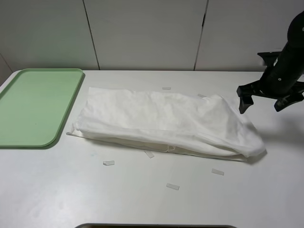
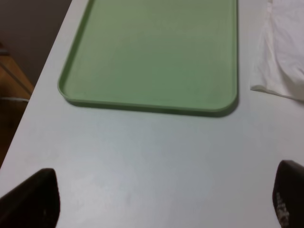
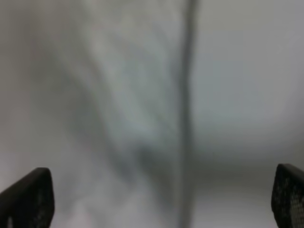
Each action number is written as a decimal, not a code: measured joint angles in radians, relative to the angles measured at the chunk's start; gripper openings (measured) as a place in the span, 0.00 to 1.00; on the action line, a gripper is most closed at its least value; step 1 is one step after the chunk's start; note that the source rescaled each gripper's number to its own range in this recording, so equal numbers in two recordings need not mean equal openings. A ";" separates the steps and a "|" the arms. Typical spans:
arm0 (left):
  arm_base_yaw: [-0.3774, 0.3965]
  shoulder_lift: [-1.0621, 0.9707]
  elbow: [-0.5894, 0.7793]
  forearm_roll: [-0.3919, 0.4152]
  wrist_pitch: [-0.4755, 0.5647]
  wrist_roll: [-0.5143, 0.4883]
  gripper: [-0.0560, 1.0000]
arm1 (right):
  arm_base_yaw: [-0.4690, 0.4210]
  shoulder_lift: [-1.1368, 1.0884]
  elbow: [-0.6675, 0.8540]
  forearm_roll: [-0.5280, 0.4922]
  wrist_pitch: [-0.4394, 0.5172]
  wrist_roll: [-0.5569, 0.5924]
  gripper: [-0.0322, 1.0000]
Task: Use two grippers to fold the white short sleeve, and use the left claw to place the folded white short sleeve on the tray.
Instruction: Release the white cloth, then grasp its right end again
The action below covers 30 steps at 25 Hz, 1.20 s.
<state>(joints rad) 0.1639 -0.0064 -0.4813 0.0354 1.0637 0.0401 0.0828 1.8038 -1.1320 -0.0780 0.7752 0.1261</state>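
My right claw [image 1: 261,105] hangs spread and empty just beside the long-folded shirt [image 1: 166,121], seemingly placed to grab its end; my left claw [image 2: 159,204], spread too, hovers short of the tray [image 2: 152,52].

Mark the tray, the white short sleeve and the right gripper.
tray [image 1: 33,107], exterior high view, bare floor near its middle.
white short sleeve [image 1: 161,121], exterior high view, middle of the folded cloth.
right gripper [image 1: 261,108], exterior high view, midway between its open fingers.
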 joint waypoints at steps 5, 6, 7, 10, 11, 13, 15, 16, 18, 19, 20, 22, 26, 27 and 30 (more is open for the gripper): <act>0.000 0.000 0.000 0.000 0.000 0.000 0.88 | -0.077 0.057 0.000 -0.011 0.024 -0.052 1.00; 0.000 0.000 0.000 0.000 0.000 0.000 0.88 | -0.080 0.067 0.000 -0.007 0.027 -0.063 1.00; 0.000 0.000 0.000 0.000 0.000 0.000 0.88 | -0.081 0.077 0.000 0.001 0.027 -0.072 1.00; 0.000 0.000 0.000 0.000 0.000 0.000 0.88 | -0.083 0.100 0.000 0.043 0.024 -0.107 1.00; 0.000 0.000 0.000 0.000 0.000 0.000 0.88 | -0.082 0.104 0.000 0.054 0.019 -0.126 1.00; 0.000 0.000 0.000 0.000 0.000 0.000 0.88 | -0.082 0.129 0.000 0.086 -0.005 -0.154 1.00; 0.000 0.000 0.000 0.000 0.000 0.000 0.88 | -0.082 0.153 0.000 0.089 -0.017 -0.158 1.00; 0.000 0.000 0.000 0.000 0.000 0.000 0.88 | -0.082 0.153 0.000 0.089 -0.017 -0.158 1.00; 0.000 0.000 0.000 0.000 0.000 0.000 0.88 | -0.083 0.188 0.000 0.090 -0.036 -0.161 1.00; 0.000 0.000 0.000 0.000 0.000 0.000 0.88 | -0.083 0.200 0.000 0.090 -0.042 -0.161 1.00; 0.000 0.000 0.000 0.000 0.000 0.000 0.88 | -0.083 0.213 0.000 0.090 -0.052 -0.161 1.00; 0.000 0.000 0.000 0.000 0.000 0.000 0.88 | -0.083 0.230 0.000 0.090 -0.066 -0.161 1.00; 0.000 0.000 0.000 0.000 0.000 0.000 0.88 | -0.083 0.260 -0.006 0.095 -0.073 -0.163 1.00; 0.000 0.000 0.000 0.000 0.000 0.000 0.88 | -0.083 0.264 -0.008 0.097 -0.069 -0.164 1.00; 0.000 0.000 0.000 0.000 0.000 0.000 0.88 | -0.083 0.273 -0.013 0.098 -0.063 -0.165 1.00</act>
<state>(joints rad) 0.1639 -0.0064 -0.4813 0.0354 1.0637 0.0404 0.0000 2.0768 -1.1445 0.0205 0.7124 -0.0386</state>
